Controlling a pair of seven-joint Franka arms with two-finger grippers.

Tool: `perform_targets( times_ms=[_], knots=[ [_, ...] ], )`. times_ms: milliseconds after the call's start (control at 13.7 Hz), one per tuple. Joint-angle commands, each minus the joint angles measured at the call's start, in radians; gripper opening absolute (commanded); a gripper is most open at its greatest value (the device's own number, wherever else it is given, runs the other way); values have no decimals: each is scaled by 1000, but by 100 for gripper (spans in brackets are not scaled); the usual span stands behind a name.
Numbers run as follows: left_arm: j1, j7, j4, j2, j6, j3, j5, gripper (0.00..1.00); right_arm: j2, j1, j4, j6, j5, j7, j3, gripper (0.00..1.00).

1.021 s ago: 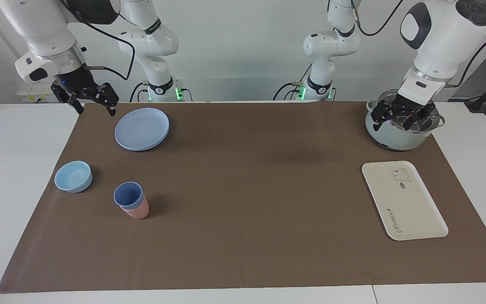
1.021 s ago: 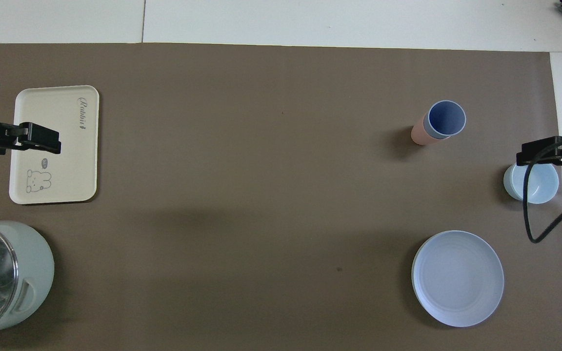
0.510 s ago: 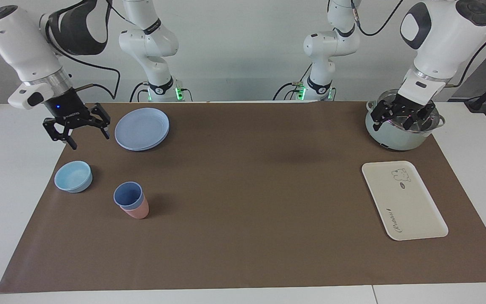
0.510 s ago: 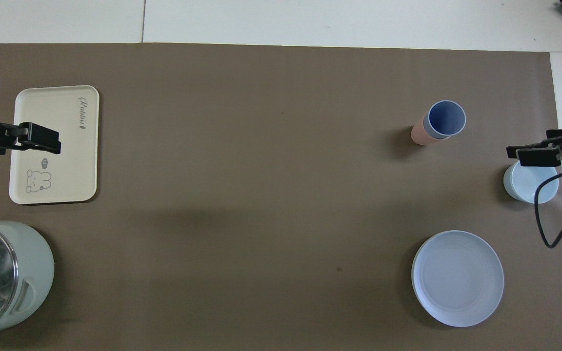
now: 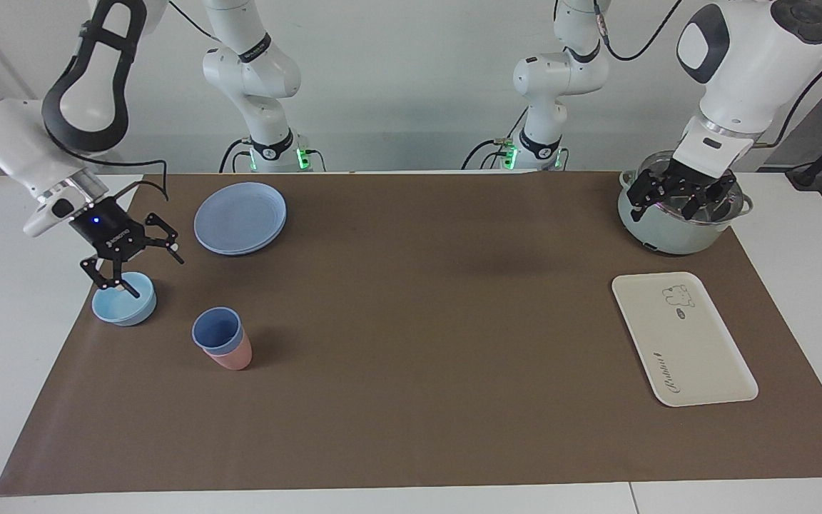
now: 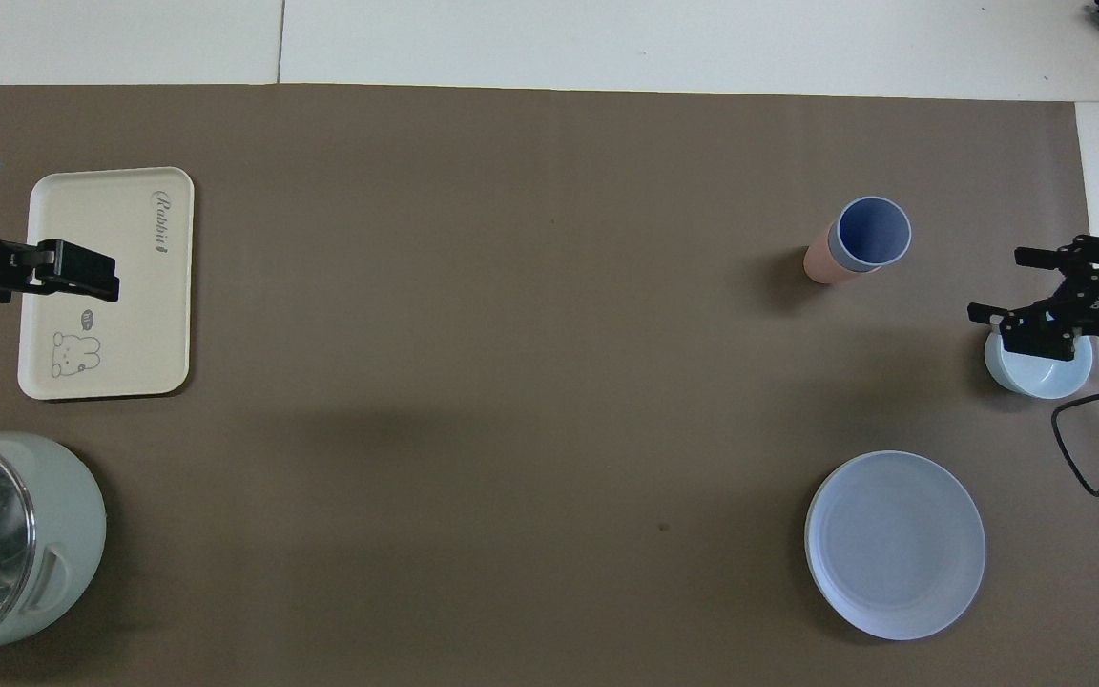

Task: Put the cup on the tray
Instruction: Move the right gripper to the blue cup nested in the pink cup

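The periwinkle-blue cup [image 5: 217,332] [image 6: 872,232] stands upright, nested inside a pink cup [image 5: 236,355] [image 6: 819,262], toward the right arm's end of the brown mat. The cream tray [image 5: 682,339] [image 6: 144,315] lies flat and bare at the left arm's end. My right gripper [image 5: 154,274] [image 6: 998,284] is open, empty and tilted, well above the light-blue bowl [image 5: 122,303] [image 6: 1036,367], apart from the cup. My left gripper [image 5: 678,207] [image 6: 82,272] is open and empty, waiting raised over the tray.
A round blue plate [image 5: 240,216] [image 6: 895,544] lies nearer to the robots than the bowl and cups. A pale green pot [image 5: 675,239] [image 6: 6,544] with a shiny inside stands nearer to the robots than the tray. A brown mat [image 5: 418,321] covers the table.
My right gripper has come down and away from the robots, to well above the light-blue bowl, and has tilted. The left arm and all objects have not moved.
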Motion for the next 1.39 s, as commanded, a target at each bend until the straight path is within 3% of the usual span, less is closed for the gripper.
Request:
perform_targets(
  times_ms=[0, 438, 656, 875, 1312],
  knots=[
    [11, 3, -27, -26, 1, -4, -2, 100, 89, -15, 23, 0, 151, -171, 10, 100],
    [11, 3, -27, -26, 1, -4, -2, 100, 267, -4, 83, -77, 444, -379, 12, 100],
    [11, 3, -27, -26, 1, -4, -2, 100, 282, 3, 78, -88, 459, -414, 13, 100],
    [11, 3, -27, -26, 1, -4, -2, 100, 326, 20, 77, -88, 580, -540, 16, 100],
    [8, 3, -27, -26, 1, -4, 0, 100, 327, 74, 75, -71, 686, -567, 18, 100]
  ],
)
